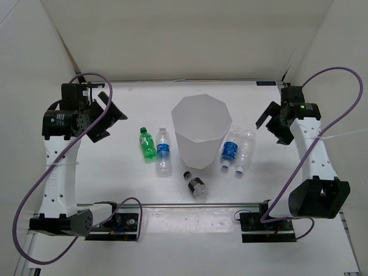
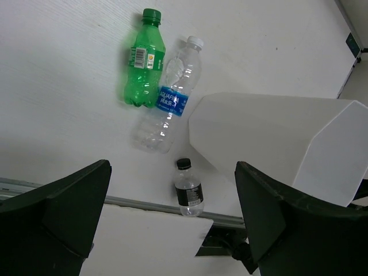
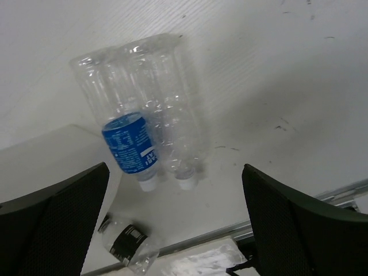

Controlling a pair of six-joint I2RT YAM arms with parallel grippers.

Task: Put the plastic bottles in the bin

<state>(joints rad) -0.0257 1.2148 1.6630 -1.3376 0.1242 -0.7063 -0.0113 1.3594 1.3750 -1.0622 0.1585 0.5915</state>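
Note:
The white faceted bin (image 1: pixel 200 131) stands upright mid-table; its wall shows in the left wrist view (image 2: pixel 270 135). Left of it lie the green bottle (image 1: pixel 146 143) (image 2: pixel 144 60) and a blue-labelled clear bottle (image 1: pixel 164 150) (image 2: pixel 171 98). Right of it lie another blue-labelled bottle (image 1: pixel 230 149) (image 3: pixel 127 138) and a plain clear bottle (image 1: pixel 244 150) (image 3: pixel 167 115). The short dark-labelled bottle (image 1: pixel 195 184) (image 2: pixel 188 188) (image 3: pixel 123 241) lies in front of the bin. My left gripper (image 1: pixel 106 118) (image 2: pixel 172 230) is open and empty, held above the table left of the bottles. My right gripper (image 1: pixel 275 122) (image 3: pixel 175 221) is open and empty, right of the bottles.
A metal rail (image 1: pixel 190 204) runs along the table's near edge between the arm bases. White walls enclose the table at the back and sides. Purple cables loop from both arms (image 1: pixel 34 190).

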